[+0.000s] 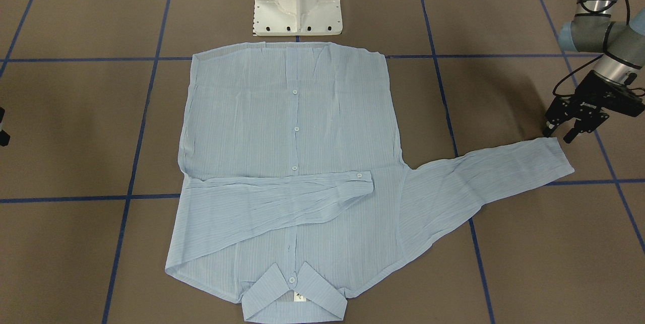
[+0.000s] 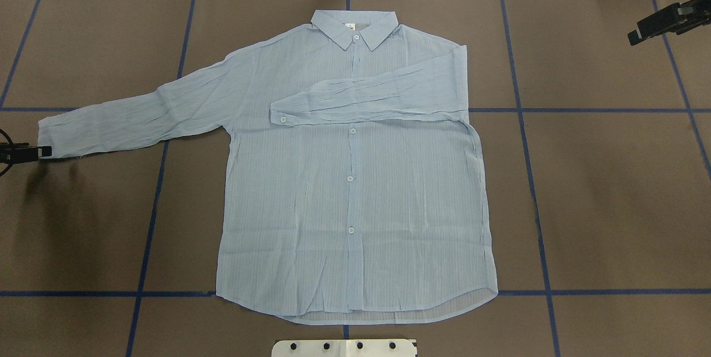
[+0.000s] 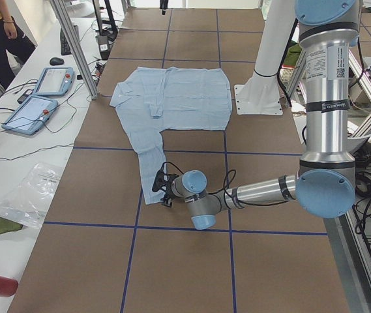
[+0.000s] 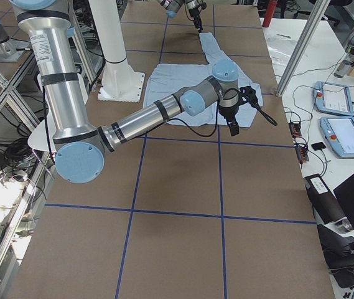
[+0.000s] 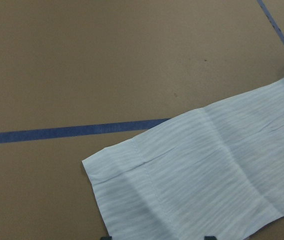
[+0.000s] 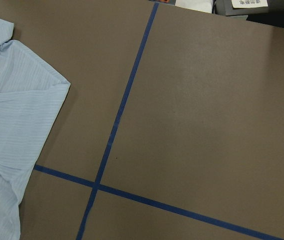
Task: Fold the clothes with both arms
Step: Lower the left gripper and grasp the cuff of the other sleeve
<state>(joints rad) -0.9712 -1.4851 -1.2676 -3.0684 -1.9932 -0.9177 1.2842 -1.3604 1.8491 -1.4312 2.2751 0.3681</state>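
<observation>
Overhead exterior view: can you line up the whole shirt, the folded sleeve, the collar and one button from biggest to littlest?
1. shirt
2. folded sleeve
3. collar
4. button
All lie flat on the table, so the order is clear.

Shirt [image 2: 355,190] showing as thin matt cloth, finely crinkling. Worktop [image 2: 600,190] looking matt, smooth, brown. Left arm [image 3: 328,98] gleaming as brushed metal. Pedestal [image 1: 297,1] shining glossy white.

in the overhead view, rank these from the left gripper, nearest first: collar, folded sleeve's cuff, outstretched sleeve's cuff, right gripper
From the left gripper:
1. outstretched sleeve's cuff, beside it at far left
2. folded sleeve's cuff, across the chest
3. collar, top centre
4. right gripper, top right corner
</observation>
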